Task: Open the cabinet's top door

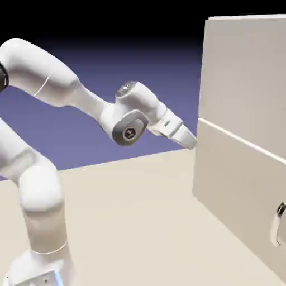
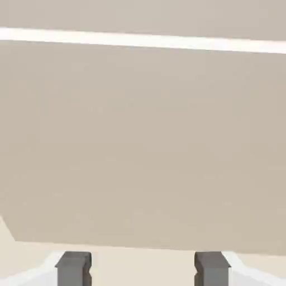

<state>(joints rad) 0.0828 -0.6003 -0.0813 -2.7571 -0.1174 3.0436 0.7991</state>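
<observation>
The beige cabinet (image 1: 246, 184) stands at the exterior view's right, its front split by a thin pale seam (image 1: 240, 139). The top door (image 1: 246, 72) is the flat panel above that seam. My gripper (image 1: 191, 141) hovers at the cabinet's far front edge, just below the seam, and whether it touches the wood cannot be told. In the hand view the fingers (image 2: 74, 267) stand apart with nothing between them, so the gripper (image 2: 142, 269) is open. Beige panel fills that view, with the bright seam (image 2: 143, 40) near the top and a strip of the top door (image 2: 143, 14) above it.
A small silver loop handle (image 1: 277, 223) sits on the lower panel (image 1: 234, 190) at the right edge of the exterior view. The beige table (image 1: 139, 223) spreads between the robot's base and the cabinet. A sliver of table (image 2: 139, 257) shows under the panel in the hand view.
</observation>
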